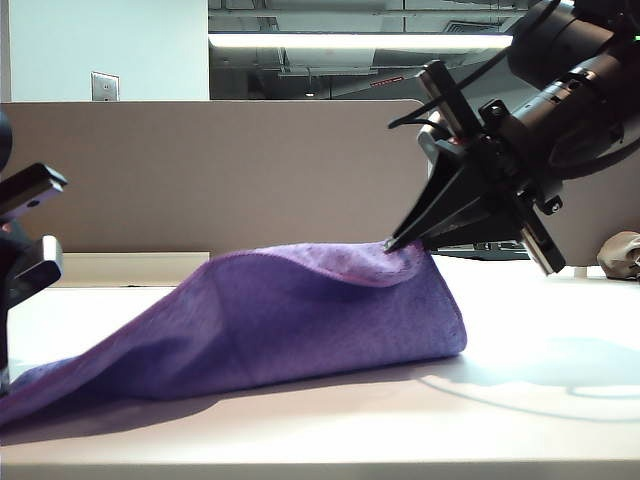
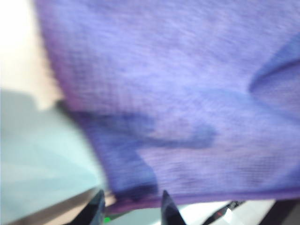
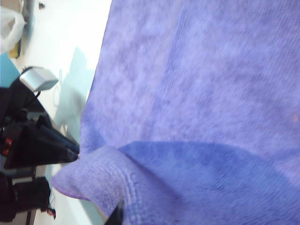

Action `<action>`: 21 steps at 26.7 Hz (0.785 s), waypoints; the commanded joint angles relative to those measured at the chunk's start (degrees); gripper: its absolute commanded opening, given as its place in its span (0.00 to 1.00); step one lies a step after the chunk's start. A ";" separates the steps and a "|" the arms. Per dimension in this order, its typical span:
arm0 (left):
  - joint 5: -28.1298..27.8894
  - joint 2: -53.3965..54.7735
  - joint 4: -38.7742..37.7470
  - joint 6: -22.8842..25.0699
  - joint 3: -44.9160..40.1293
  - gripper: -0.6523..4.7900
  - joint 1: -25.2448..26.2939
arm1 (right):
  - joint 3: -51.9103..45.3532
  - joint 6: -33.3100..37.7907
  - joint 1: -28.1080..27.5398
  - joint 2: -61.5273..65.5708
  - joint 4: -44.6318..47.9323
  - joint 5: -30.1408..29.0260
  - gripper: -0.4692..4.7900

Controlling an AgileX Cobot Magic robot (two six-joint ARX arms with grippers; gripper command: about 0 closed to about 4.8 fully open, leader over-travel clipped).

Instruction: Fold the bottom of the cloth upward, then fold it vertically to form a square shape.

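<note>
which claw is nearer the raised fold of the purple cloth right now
Right. The right claw is pinched shut on the cloth at its raised fold. The left claw sits at the cloth's low edge on the left, away from the fold, with its fingers apart.

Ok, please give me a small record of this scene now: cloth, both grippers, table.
cloth: soft purple microfibre towel, one corner lifted, the rest draped down to the table
right gripper: shut on the towel's raised corner, right of centre
left gripper: at the towel's hem on the left; open, holding nothing visible
table: white tabletop
</note>
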 commanded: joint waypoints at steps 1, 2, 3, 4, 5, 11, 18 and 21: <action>-0.55 -0.24 1.20 -0.24 -0.02 0.40 -0.02 | 0.15 0.07 -1.49 -0.17 0.61 -0.52 0.09; -0.61 -0.24 1.68 -0.44 -0.02 0.40 -0.02 | 0.15 0.04 -1.99 -0.17 0.22 -0.81 0.09; -0.61 -0.24 2.21 -0.92 -0.02 0.40 -0.02 | 0.15 0.04 -2.29 -0.17 0.09 -1.55 0.09; -0.52 -0.24 2.86 -1.53 -0.02 0.40 -0.02 | 0.15 0.04 -2.73 -0.17 0.11 -2.10 0.09; -0.48 -0.24 3.80 -2.43 -0.02 0.40 -0.02 | 0.15 0.04 -2.99 -0.17 0.13 -2.97 0.09; 3.87 -0.17 8.02 -5.09 -0.04 0.40 -0.42 | 0.15 0.09 -3.39 -0.17 0.20 -4.70 0.09; -0.57 0.46 8.63 -5.05 -0.07 0.40 -2.73 | 0.15 4.74 -3.37 -0.20 4.35 -7.28 0.09; -0.55 1.27 9.99 -5.07 -0.07 0.40 -2.80 | 0.15 8.63 -3.37 -0.17 8.79 -7.52 0.09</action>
